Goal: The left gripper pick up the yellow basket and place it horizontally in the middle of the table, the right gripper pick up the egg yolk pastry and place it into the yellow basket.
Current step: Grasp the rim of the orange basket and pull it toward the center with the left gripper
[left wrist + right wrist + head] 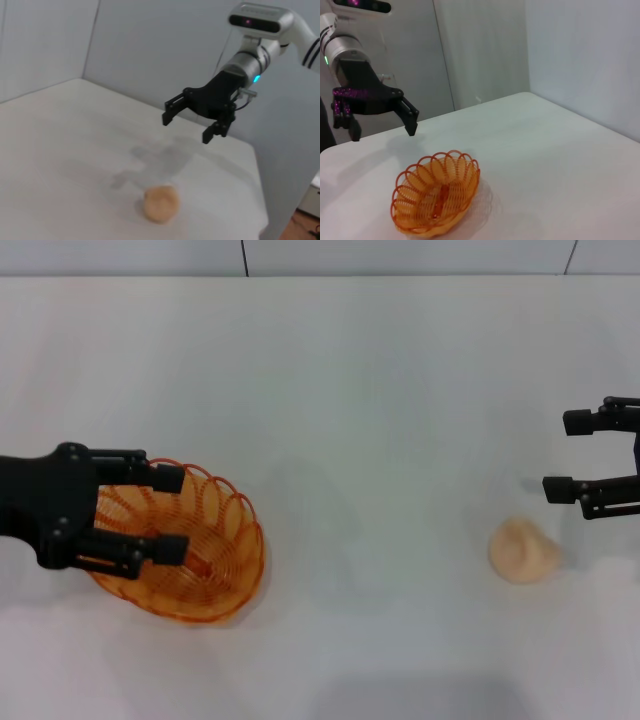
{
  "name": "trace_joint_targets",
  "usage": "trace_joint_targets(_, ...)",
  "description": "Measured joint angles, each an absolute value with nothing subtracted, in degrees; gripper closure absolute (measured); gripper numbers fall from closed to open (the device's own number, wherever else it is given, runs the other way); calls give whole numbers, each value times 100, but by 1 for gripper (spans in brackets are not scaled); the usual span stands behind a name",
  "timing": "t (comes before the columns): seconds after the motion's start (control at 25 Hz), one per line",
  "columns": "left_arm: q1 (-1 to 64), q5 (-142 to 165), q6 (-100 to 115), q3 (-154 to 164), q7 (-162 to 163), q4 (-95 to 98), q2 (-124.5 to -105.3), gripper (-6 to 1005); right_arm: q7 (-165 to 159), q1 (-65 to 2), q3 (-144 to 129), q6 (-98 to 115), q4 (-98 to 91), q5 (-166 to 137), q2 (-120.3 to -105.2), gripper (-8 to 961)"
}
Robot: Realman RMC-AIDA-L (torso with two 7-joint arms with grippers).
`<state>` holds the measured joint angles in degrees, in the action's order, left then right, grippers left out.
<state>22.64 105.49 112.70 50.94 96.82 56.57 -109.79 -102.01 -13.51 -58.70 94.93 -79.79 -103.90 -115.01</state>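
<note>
Hovering my left claw [175, 513], spread wide, above the yellow basket [205, 560] at the counter's [380, 400] left side, I judge it light, stiff wire best pinched by its looped rim, while my right claw [566, 455] waits open near the soft, crushable egg yolk pastry [523, 550].

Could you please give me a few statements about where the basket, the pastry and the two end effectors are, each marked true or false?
1. The yellow basket is empty. True.
2. The egg yolk pastry lies inside the basket. False: it sits on the table, far off on the robot's right side.
3. The left end effector is open above the basket, not gripping it. True.
4. The right end effector is shut on the pastry. False: it is open and hangs clear of the pastry.
5. The basket stands in the middle of the table. False: it is on the robot's left side.
</note>
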Motion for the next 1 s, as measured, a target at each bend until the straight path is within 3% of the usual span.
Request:
trace_joint_targets(0.24, 2658, 11299, 11221, 4569, 9833, 5645, -10843, 179, -10224, -1360, -5953, 9346, -7909, -10389, -11506, 94)
trace_joint_targets(0.6, 3655, 13005, 11192, 4057, 10550, 5675, -10415, 192, -10355, -1363, -6010, 9301, -7883, -10373, -11505, 94)
trace_joint_targets(0.84, 3983, 14060, 11188, 4059, 10957, 5684, -10410, 201, -10396, -1362, -6068, 9279, -7863, -10385, -11505, 94)
trace_joint_targets(1.0, 4030, 14714, 11151, 4072, 11150, 5687, -10507, 207, -10397, -1363, -6077, 9273, -7804, -10382, -11505, 95)
